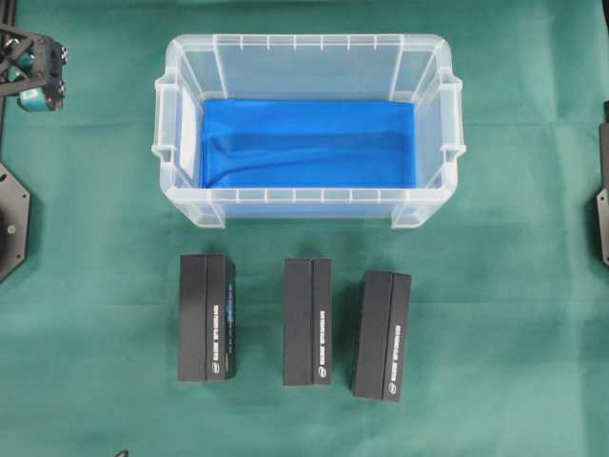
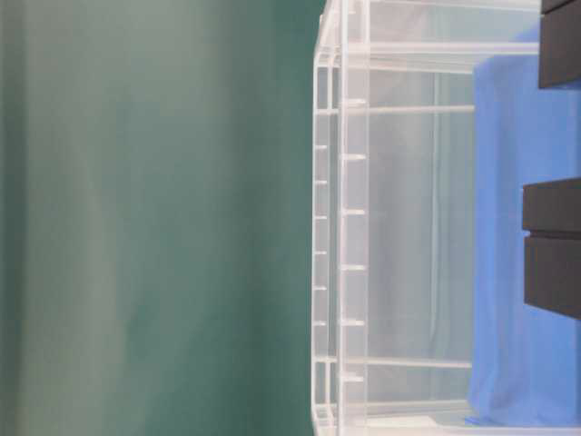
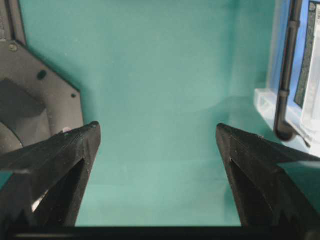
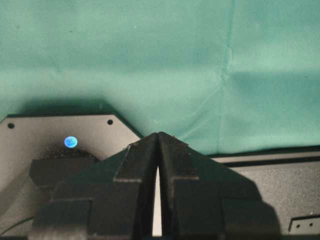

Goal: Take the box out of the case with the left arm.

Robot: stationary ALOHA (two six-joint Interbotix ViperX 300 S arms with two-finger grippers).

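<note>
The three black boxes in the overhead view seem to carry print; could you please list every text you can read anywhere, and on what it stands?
Left box: white line of print along its length, too small to read.
Middle box: white print, too small to read.
Right box: white print, too small to read.
Case: no text visible.
Strip at the right edge of the left wrist view: blurred, unreadable.

Green cloth-covered table [image 1: 95, 314], clear case [image 1: 306, 205] on it, three black boxes [image 1: 307, 322] alongside

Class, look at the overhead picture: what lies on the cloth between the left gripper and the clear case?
Nothing: in the overhead view only bare green cloth separates the left gripper from the case.
</note>
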